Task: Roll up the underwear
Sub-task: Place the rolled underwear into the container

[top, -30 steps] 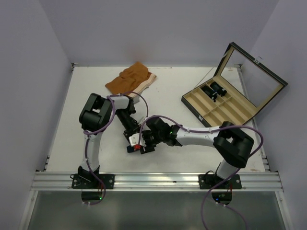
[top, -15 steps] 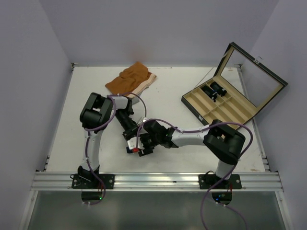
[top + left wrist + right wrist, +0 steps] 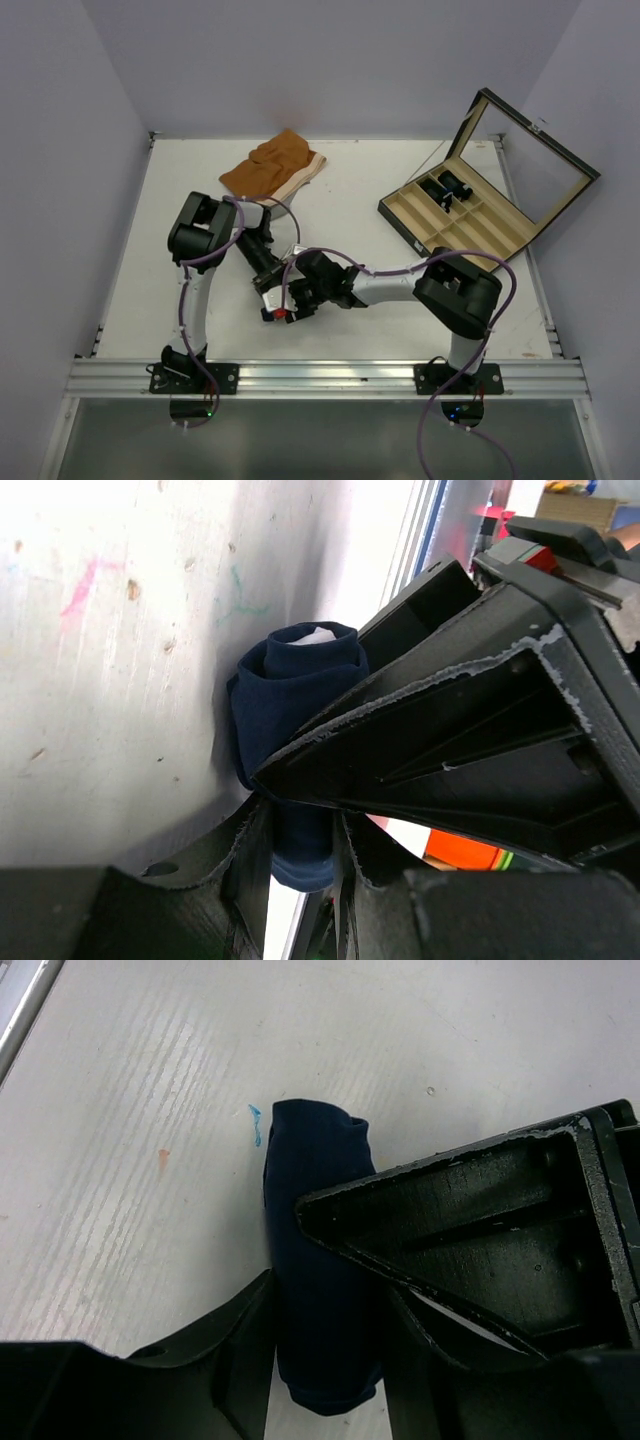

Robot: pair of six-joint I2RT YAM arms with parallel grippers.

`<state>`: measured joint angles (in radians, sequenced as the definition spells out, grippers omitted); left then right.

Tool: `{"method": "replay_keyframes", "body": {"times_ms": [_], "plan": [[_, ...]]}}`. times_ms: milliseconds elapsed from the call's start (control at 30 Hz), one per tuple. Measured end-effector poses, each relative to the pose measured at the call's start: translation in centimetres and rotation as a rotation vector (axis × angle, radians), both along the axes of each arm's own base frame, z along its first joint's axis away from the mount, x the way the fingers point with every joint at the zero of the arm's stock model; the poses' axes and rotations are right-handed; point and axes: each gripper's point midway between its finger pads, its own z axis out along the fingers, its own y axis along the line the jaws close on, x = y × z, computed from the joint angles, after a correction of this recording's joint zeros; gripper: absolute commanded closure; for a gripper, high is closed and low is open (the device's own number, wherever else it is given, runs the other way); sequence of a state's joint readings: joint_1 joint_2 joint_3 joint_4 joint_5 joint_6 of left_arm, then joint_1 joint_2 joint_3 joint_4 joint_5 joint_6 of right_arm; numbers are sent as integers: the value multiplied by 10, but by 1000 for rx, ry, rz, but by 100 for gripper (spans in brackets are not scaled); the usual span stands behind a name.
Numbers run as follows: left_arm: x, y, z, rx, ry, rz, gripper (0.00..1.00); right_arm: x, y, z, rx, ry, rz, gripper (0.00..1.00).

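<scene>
The underwear (image 3: 318, 1260) is a tight navy roll lying on the white table near the front, left of centre; it also shows as a dark bundle (image 3: 269, 313) under both wrists. A bit of white trim peeks from the underwear's far end (image 3: 300, 680). My left gripper (image 3: 300, 845) is shut on one end of the roll, both fingers pressing its sides. My right gripper (image 3: 325, 1345) straddles the roll from the other side, with its fingers against the fabric. Both grippers, left (image 3: 268, 290) and right (image 3: 292, 302), crowd together, each blocking part of the other's view.
Orange-brown shorts (image 3: 270, 168) with a cream waistband lie at the back of the table. An open compartment box (image 3: 455, 225) with a raised lid stands at the right, dark items (image 3: 449, 187) in two slots. The metal front rail (image 3: 320, 378) runs just below the grippers.
My right arm has slid a little to the left and its jaws have narrowed onto the roll. The left gripper keeps its grip and has barely moved.
</scene>
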<state>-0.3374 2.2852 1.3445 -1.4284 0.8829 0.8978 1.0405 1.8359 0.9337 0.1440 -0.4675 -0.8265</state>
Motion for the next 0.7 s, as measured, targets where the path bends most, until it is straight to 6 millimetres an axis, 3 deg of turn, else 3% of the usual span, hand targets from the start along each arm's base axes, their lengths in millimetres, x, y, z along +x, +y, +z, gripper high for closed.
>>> {"method": "replay_keyframes", "body": {"times_ms": [133, 167, 200, 267, 300, 500, 567, 700], "plan": [[-1, 2, 0, 4, 33, 15, 99, 2, 4, -1, 2, -7, 12, 76], [-1, 3, 0, 6, 41, 18, 99, 1, 4, -1, 3, -8, 15, 93], [-1, 3, 0, 6, 50, 21, 98, 1, 5, -1, 4, -9, 20, 99], [0, 4, 1, 3, 57, 25, 92, 1, 5, -1, 6, -11, 27, 100], [0, 4, 1, 3, 56, 25, 82, 1, 6, -1, 7, -12, 28, 100], [6, 3, 3, -15, 6, 26, 55, 1, 4, 1, -1, -10, 27, 100], [17, 0, 6, -36, -65, 31, 52, 0, -1, 2, -20, -5, 18, 100], [60, -4, 14, -98, -282, 70, 34, -10, -18, 3, -69, 38, 0, 100]]}}
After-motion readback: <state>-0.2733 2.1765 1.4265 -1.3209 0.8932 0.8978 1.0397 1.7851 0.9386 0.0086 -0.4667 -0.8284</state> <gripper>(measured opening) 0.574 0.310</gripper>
